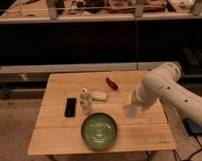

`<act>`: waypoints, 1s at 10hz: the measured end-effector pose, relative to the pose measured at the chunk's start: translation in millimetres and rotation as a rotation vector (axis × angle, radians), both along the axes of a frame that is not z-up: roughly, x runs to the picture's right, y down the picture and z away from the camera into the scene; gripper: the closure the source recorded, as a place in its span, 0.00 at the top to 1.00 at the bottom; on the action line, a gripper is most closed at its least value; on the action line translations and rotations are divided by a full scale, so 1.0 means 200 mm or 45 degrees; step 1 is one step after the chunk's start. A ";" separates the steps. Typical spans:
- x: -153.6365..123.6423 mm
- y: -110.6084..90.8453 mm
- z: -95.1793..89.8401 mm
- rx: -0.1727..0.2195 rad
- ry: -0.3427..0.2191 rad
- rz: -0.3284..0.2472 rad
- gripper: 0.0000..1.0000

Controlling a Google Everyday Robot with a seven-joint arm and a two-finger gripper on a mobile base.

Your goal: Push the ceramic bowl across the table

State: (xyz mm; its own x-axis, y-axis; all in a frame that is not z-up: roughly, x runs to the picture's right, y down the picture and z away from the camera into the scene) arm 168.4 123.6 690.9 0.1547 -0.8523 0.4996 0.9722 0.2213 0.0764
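Observation:
The ceramic bowl is a wide green dish with pale rings inside; it sits near the front edge of the light wooden table, at its middle. My gripper hangs low over the table's right part, to the right of the bowl and a little behind it, apart from it. The white arm comes in from the right. The gripper covers only the top of a small white cup.
A black phone lies left of centre. A small white bottle stands behind the bowl, with a pale flat packet beside it. A dark red object lies toward the back. Dark shelving runs behind the table.

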 end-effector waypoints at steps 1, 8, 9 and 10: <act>0.02 0.06 0.04 -0.009 0.007 0.005 0.60; 0.11 0.28 0.56 -0.109 0.068 0.013 0.09; 0.10 0.32 0.60 -0.141 0.070 -0.004 0.01; 0.10 0.33 0.60 -0.145 0.068 -0.006 0.00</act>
State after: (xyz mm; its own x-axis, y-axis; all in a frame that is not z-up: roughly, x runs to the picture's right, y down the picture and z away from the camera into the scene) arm 189.1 188.6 811.4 0.1798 -0.7912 0.5845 0.9753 0.2208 -0.0013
